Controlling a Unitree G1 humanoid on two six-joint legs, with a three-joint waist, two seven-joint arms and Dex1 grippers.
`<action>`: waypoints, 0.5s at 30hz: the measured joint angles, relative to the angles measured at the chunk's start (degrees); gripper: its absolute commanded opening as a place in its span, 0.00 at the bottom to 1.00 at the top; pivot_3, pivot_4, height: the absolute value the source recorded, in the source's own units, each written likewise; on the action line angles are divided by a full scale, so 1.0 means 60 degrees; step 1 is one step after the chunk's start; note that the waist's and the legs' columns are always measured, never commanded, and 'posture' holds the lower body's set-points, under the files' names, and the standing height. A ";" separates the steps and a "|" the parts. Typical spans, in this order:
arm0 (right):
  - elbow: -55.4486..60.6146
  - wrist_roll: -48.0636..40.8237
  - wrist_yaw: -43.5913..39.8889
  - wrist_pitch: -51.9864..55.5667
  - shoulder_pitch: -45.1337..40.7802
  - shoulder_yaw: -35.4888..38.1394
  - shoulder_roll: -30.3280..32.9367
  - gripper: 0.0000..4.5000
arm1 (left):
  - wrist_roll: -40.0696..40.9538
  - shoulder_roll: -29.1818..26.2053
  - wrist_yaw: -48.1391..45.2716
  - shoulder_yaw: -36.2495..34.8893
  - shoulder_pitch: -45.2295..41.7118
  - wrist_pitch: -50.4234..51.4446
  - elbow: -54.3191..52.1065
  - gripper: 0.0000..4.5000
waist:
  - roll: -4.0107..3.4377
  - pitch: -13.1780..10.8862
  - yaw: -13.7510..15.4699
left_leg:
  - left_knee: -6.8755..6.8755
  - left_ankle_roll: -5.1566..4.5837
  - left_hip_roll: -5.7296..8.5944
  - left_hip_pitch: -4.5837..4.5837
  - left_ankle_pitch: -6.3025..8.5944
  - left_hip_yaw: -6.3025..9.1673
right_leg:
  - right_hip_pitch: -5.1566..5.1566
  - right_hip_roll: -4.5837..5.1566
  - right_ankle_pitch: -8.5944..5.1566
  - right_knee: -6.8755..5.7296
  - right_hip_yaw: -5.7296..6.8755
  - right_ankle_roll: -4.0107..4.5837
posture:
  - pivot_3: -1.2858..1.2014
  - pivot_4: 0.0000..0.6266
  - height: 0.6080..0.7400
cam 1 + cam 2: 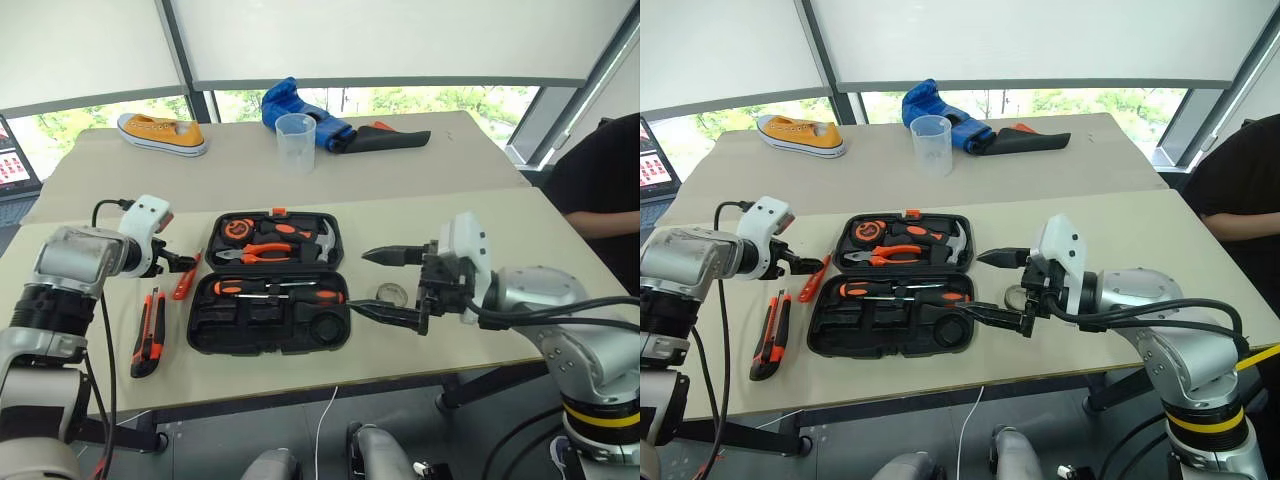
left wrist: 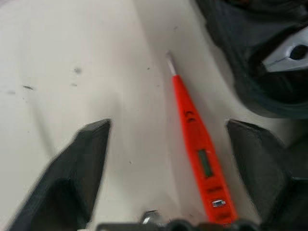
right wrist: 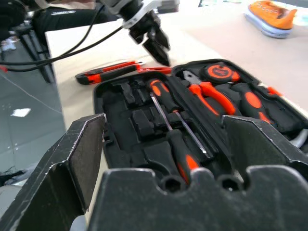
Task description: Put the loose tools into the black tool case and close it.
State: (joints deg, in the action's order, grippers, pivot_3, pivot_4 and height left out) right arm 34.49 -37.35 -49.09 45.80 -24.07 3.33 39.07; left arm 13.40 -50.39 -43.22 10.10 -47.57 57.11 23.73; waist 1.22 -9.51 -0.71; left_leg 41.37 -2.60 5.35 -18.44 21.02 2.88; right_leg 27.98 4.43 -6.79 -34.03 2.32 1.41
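Your slim orange screwdriver (image 2: pixel 199 144) lies flat on the table (image 1: pixel 450 215), just left of the open black tool case (image 1: pixel 270 283). Its long axis runs slantwise, metal tip toward the far side of the table, butt end toward you. It is bright orange with a small dark window on the shaft.

Your left gripper (image 1: pixel 178 264) hangs right over it with fingers apart, one on each side, neither touching it.

The utility knife (image 1: pixel 148 331) lies nearer you on the left, lengthwise, well clear of the case. Two long screwdrivers (image 1: pixel 280 290) already sit across the case's near half, handles pointing opposite ways.

The tape roll (image 1: pixel 391 293) rests just right of the case. Your right gripper (image 1: pixel 385 285) hovers above it, spread wide and empty, pointing left toward the case.
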 measured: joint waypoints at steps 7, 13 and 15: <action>0.0113 -0.0269 0.0351 0.0061 0.0143 0.0015 0.0082 1.00 | -0.0358 0.0289 -0.0317 0.0075 -0.0115 -0.0120 0.0443 0.69 | 0.0002 0.0000 0.0009 | 0.0025 -0.0002 -0.0003 -0.0012 0.0001 0.0004 | 0.0002 0.0002 0.0000 -0.0003 -0.0008 0.0000 | 0.52 0.24 0.88; 0.0162 -0.0321 0.0611 0.0056 -0.0001 -0.0107 0.0054 1.00 | -0.0961 0.0512 -0.0624 0.0587 -0.0437 -0.0560 0.1275 0.58 | 0.0004 0.0001 0.0041 | 0.0057 -0.0008 -0.0003 -0.0016 0.0003 0.0003 | -0.0002 0.0007 0.0001 -0.0003 -0.0014 -0.0002 | 0.52 0.24 0.88; 0.0160 -0.0325 0.0602 0.0051 -0.0040 -0.0118 0.0064 1.00 | -0.1110 0.0616 -0.0783 0.0673 -0.0588 -0.0609 0.1461 0.46 | 0.0006 0.0002 0.0056 | 0.0063 -0.0009 -0.0003 -0.0016 0.0003 0.0003 | -0.0005 0.0008 0.0001 -0.0004 -0.0019 -0.0002 | 0.52 0.24 0.88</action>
State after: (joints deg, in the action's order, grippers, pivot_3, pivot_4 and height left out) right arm 35.45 -39.30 -45.48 46.10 -24.31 2.62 39.46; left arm 6.74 -46.69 -47.92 14.14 -51.09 53.45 32.49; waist 1.26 -9.50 -0.37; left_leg 41.74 -2.65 5.33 -18.54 21.04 2.90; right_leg 27.94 4.47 -6.78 -34.05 2.21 1.40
